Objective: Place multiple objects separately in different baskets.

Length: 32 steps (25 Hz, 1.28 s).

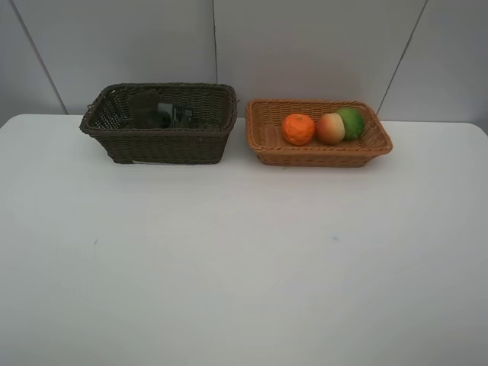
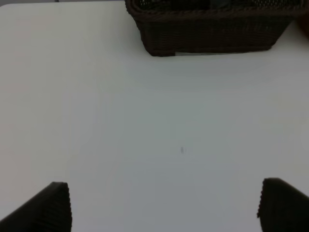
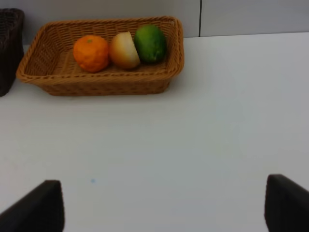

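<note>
My jaws both wide open, hold nothing. Fruit sits in tan basket point(image 1: 263, 137), ahead of right jaws. Dark basket point(image 1: 164, 143) ahead of left.

Mandarin point(image 1: 298, 129), peach point(image 1: 330, 128) and green fruit point(image 1: 351, 122) sit touching in the tan basket point(image 1: 267, 133); dark items lie in the brown basket point(image 1: 164, 143), indistinct

Dark brown woven basket point(image 1: 160, 141) is showing black and dull green items inside, indistinct. Light orange-tan woven basket point(image 1: 267, 137) is holding an orange mandarin point(image 1: 298, 129), a red-yellow peach point(image 1: 330, 128) and a green fruit point(image 1: 351, 122). White table point(image 1: 244, 259) is lying under both baskets.
</note>
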Available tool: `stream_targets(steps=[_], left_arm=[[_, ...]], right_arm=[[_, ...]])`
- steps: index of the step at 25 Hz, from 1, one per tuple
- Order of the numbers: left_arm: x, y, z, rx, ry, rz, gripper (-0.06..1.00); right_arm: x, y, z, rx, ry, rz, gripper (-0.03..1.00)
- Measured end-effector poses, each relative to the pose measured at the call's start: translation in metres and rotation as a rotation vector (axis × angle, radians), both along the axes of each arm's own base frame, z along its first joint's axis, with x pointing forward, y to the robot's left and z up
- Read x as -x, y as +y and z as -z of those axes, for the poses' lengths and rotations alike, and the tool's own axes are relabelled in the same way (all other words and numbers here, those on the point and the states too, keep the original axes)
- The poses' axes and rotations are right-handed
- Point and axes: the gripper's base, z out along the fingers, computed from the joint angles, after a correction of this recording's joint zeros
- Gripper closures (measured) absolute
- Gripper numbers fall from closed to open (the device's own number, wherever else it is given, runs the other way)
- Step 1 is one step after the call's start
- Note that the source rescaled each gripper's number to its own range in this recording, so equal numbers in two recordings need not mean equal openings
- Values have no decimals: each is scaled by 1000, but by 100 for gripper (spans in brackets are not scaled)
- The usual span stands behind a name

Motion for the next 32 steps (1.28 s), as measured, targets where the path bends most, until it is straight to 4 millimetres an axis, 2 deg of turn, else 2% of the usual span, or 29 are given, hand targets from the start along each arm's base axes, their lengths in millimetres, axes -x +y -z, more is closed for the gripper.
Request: stream_targets(steps=[5,14,32], left_arm=[[0,8,-1,-10,-6,-94,-6],[0,8,-1,-6,-8,-161,-6],[0,7,0,-15,-5,-144,-6]], right_arm=[[0,0,0,0,0,0,7],[0,0,0,0,0,0,7],[0,0,0,0,0,0,7]])
